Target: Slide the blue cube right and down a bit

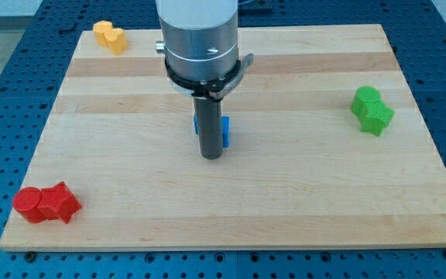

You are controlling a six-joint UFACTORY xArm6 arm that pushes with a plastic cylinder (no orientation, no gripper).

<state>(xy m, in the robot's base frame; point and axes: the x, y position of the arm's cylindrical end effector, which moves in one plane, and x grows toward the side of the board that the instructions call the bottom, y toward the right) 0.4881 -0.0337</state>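
The blue cube [225, 130] sits near the middle of the wooden board [285, 194], mostly hidden behind my rod. Only its right edge and a sliver of another blue block at its left show. My tip [210, 156] rests on the board directly in front of the cube, at its lower left side, touching or nearly touching it.
Two yellow blocks [108, 36] sit together at the view's top left. Two green blocks [372, 110] sit together at the right. A red cylinder [29, 204] and a red star-like block [58, 203] sit together at the bottom left. The board's edges border a blue perforated table.
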